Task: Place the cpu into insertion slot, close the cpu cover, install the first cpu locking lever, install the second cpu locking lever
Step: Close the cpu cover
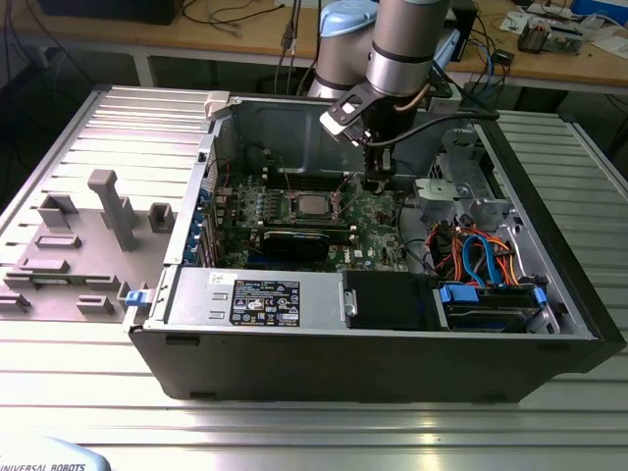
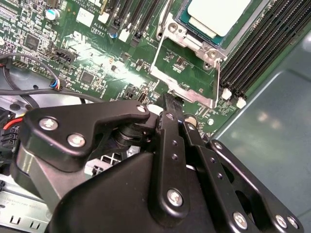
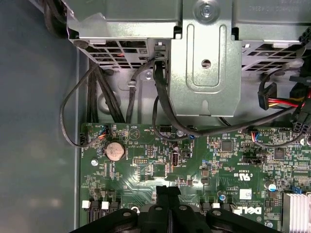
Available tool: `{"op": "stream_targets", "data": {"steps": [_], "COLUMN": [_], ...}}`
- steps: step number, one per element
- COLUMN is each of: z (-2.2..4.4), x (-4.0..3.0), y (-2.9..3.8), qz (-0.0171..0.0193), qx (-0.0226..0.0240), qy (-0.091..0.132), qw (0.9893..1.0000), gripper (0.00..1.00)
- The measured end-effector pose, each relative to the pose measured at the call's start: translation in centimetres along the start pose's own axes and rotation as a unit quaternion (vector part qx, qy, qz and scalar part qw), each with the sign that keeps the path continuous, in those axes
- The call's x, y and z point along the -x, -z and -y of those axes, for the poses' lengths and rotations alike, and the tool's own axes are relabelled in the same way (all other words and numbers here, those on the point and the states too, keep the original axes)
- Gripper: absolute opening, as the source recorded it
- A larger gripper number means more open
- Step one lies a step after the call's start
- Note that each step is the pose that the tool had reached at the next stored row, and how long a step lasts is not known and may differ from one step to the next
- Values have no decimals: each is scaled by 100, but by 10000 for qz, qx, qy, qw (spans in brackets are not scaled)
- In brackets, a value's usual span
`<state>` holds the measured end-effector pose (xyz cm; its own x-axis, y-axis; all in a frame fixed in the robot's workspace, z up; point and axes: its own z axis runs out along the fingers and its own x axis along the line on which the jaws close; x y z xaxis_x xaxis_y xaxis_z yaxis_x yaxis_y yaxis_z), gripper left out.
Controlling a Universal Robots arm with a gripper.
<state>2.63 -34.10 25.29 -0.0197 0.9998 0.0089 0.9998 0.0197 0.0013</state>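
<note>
End effector fingers closed together, nothing gripped, tip just beside cpu cover

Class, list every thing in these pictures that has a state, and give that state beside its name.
cpu: seated in the insertion slot, metal top up.
cpu cover: open, lying back off the slot.
tool: shut, holding nothing, close to the cover's edge.
computer case: open, side panel off.
</note>
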Motion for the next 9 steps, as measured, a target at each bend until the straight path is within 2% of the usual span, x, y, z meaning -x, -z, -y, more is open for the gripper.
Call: {"op": "stream_targets", "data": {"steps": [9], "z": [21], "x": [0], "y": [0], "qz": [0], "qx": [0], "qy": [0], "qw": [10000], "gripper": [11]}}
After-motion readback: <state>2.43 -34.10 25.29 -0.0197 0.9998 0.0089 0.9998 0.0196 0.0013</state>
